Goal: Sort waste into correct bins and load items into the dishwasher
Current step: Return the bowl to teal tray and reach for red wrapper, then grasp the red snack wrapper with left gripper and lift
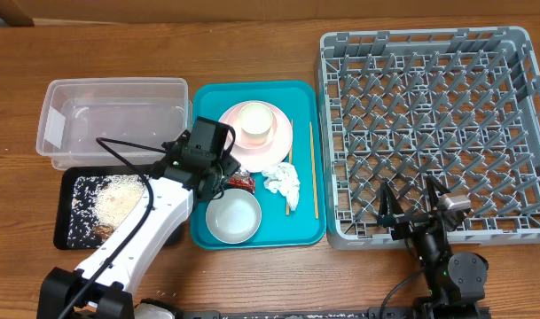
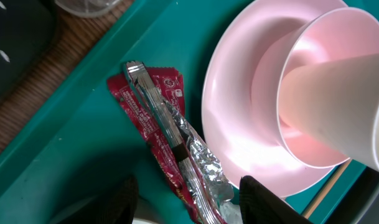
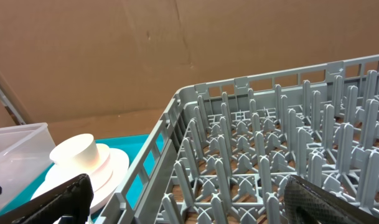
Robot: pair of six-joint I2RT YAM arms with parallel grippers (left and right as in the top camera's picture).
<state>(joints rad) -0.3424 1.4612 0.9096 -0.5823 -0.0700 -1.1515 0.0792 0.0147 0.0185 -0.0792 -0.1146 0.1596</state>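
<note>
The red shiny wrapper (image 2: 158,124) lies on the teal tray (image 2: 83,124) beside the pale pink plate (image 2: 239,137). The plate carries the pinkish bowl (image 2: 313,93) with the white cup (image 2: 357,112) upright in it. My left gripper (image 2: 189,202) is open, with one finger on each side of the wrapper's near end. In the overhead view it (image 1: 223,177) sits over the wrapper (image 1: 243,182). The napkin (image 1: 283,182), chopsticks (image 1: 313,168) and small grey-white bowl (image 1: 233,216) lie on the teal tray. My right gripper (image 1: 410,206) is open and empty over the front edge of the dish rack (image 1: 434,133).
The clear tub (image 1: 114,120) stands at the far left. The black tray (image 1: 101,208) in front of it holds rice and brown scraps. The teal tray (image 1: 256,164) lies between these bins and the rack. The left arm crosses over the black tray.
</note>
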